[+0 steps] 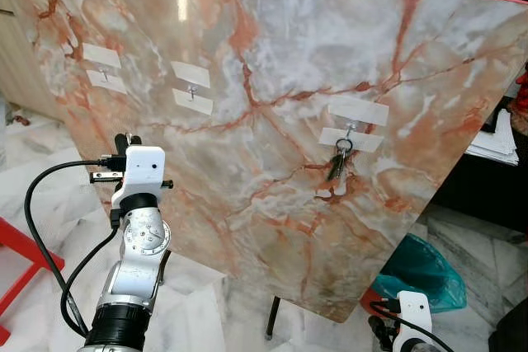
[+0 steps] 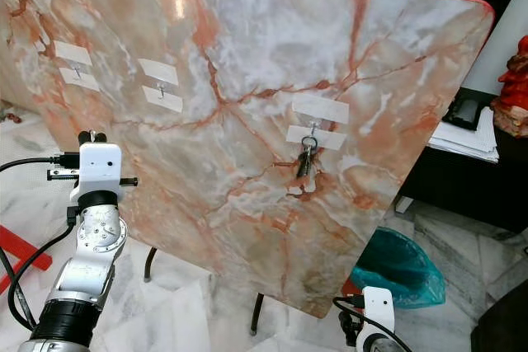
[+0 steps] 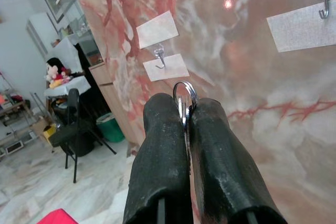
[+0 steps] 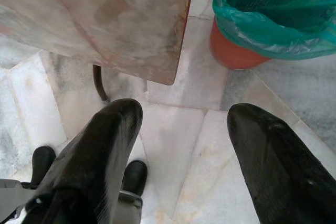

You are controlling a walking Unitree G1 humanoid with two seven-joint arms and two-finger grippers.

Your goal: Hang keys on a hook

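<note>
Low in the left of the head views, the left gripper [image 3: 185, 124] is pinching a key ring [image 3: 185, 94] between clenched fingers, aiming at the marble board [image 1: 272, 80] near a taped hook [image 3: 160, 55]. Another key bunch [image 1: 339, 161] is already hanging on the hook right of centre. The right gripper [image 4: 181, 145] is idling, spread wide, over the floor. Misalignment is likely risking the ring glancing off the small hook and slipping.

You see a bunch of keys [image 2: 306, 160] hanging on the right hook [image 2: 313, 131] of the tilted marble board [image 2: 247, 80].
</note>
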